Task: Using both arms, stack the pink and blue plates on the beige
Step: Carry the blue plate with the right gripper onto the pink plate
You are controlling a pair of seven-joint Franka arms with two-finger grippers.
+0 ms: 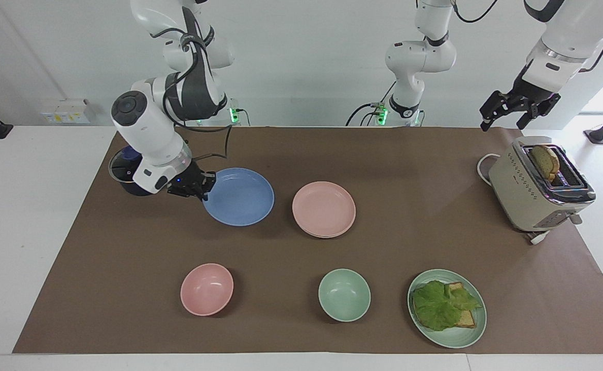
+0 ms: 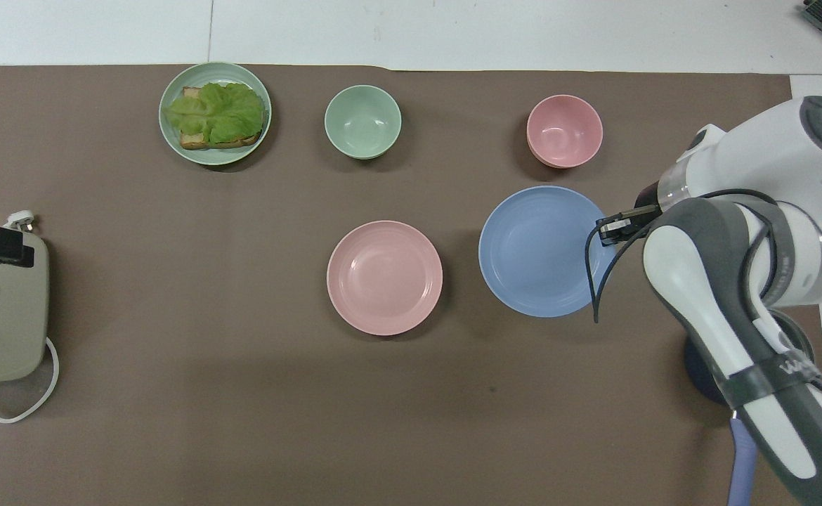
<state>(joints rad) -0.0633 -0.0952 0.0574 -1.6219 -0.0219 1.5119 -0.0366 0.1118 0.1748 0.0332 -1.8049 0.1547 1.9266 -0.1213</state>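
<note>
My right gripper (image 1: 204,183) is shut on the rim of the blue plate (image 1: 239,197), on the edge toward the right arm's end. It holds the plate level, a little above the brown mat. In the overhead view the blue plate (image 2: 534,249) hangs beside the pink plate (image 2: 384,277), with the right gripper (image 2: 611,226) at its edge. The pink plate (image 1: 323,207) rests at the mat's middle. A thin pale rim under it looks like the beige plate (image 1: 327,236). My left gripper (image 1: 513,111) waits open in the air above the toaster's end of the table.
A pink bowl (image 1: 206,288), a green bowl (image 1: 344,294) and a green plate with toast and lettuce (image 1: 456,337) line the edge farthest from the robots. A beige toaster (image 1: 528,193) holds a slice of bread. A dark lidded pot (image 1: 123,170) sits under the right arm.
</note>
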